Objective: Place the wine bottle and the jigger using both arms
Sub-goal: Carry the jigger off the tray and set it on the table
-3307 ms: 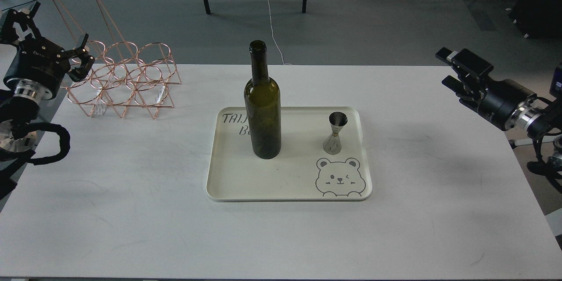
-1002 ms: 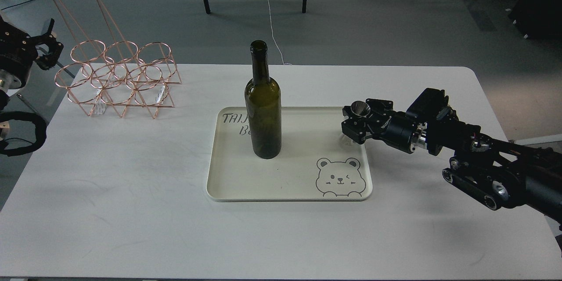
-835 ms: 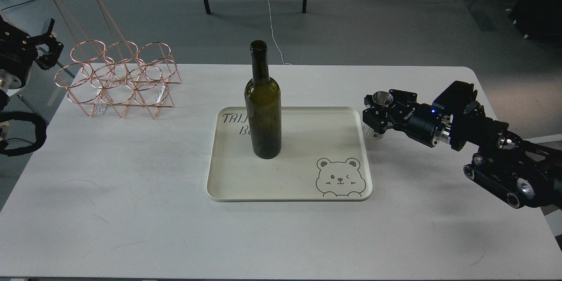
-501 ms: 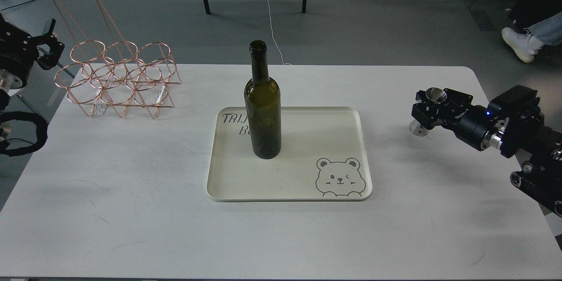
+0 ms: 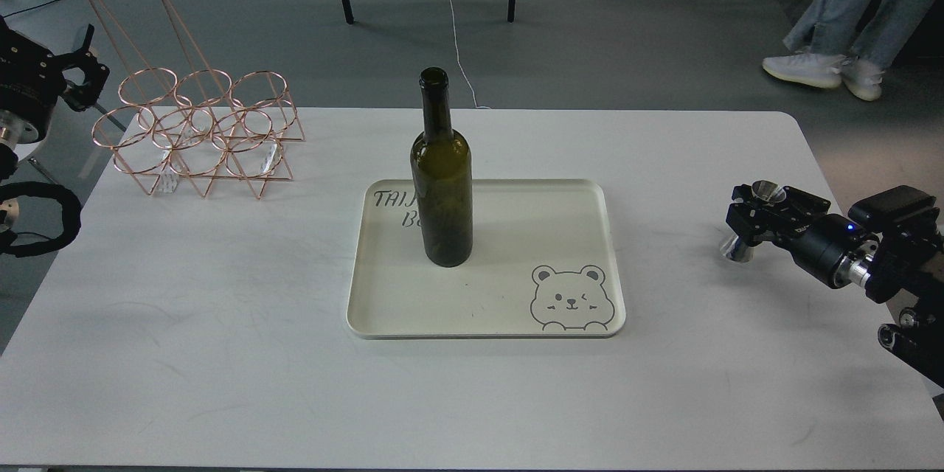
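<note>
The dark olive-green wine bottle stands upright on the left half of a cream tray in the middle of the white table. My right gripper is shut on the silver jigger near the table's right edge, with the jigger's base at or just above the tabletop. The jigger's top rim shows above the fingers. My left gripper is off the table's far left corner, next to the wire rack, far from the bottle. Its fingers look spread and empty.
A copper wire bottle rack stands at the table's far left. The tray has a bear drawing at its front right. A person's legs and white shoes are on the floor beyond the far right corner.
My right gripper took the jigger off the tray and carried it right, down close to the table near the right edge. A person has walked in at the far right.
</note>
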You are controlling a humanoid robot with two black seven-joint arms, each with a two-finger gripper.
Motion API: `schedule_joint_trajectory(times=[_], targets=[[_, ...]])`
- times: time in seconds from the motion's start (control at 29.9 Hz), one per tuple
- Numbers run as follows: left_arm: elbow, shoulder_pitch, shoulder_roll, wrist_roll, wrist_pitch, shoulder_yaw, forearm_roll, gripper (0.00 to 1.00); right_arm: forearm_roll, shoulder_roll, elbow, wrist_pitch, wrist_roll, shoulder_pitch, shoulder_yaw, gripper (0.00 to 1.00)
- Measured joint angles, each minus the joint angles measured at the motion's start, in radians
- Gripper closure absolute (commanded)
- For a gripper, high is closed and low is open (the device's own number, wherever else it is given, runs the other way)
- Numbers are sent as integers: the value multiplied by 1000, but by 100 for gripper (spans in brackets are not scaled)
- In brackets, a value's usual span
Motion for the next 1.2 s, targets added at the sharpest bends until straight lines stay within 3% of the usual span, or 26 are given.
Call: schedule_joint_trajectory(times=[0.4,0.53,0.77,0.87,1.0,1.2], targets=[[0,0,0,0,0,0,0,1,0,10,2,-16,1,-7,-4,60],[0,0,2,0,-1,1,0,1,-1,10,2,-23,1,-8,-5,47],[0,0,2,0,-3,0,0,1,-2,8,10,-47,12,-9,-26,37],[0,0,2,0,-3,0,0,1,-2,4,13,-64,13,-7,-50,27],[0,-1,3,0,-3,0,0,2,2,-4,22,-88,13,-7,-55,6],[-9,-5,23,0,-4,0,0,1,46,-45,65,-97,13,1,-33,4]])
